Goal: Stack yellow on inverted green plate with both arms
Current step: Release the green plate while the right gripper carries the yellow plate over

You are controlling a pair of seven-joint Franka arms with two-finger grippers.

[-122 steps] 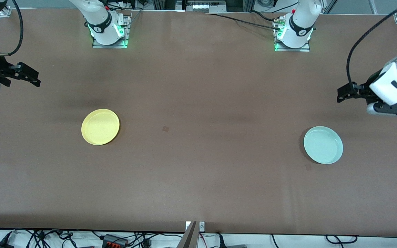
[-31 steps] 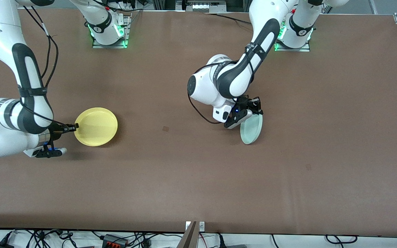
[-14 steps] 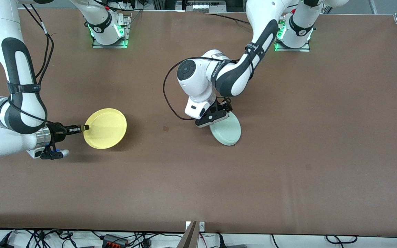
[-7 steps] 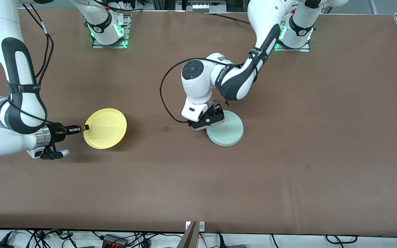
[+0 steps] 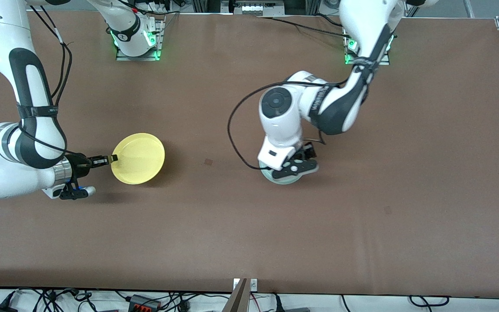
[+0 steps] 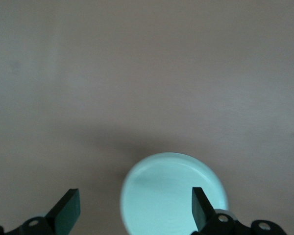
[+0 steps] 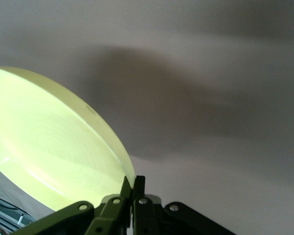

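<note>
The left gripper point(image 5: 295, 167) hovers with jaws wide over the green plate point(image 6: 174, 196) lying on the table point(image 5: 405, 151), while the right gripper point(image 5: 111, 159) pinches the rim of the lifted yellow point(image 5: 139, 158).

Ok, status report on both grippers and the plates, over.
Right gripper shut on yellow plate, lifted. Left gripper open above green plate on table. Nothing between.

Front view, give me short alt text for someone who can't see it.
The right gripper holds the yellow plate by its rim above the brown table. The left gripper hangs open over the green plate, which lies mid-table.
</note>
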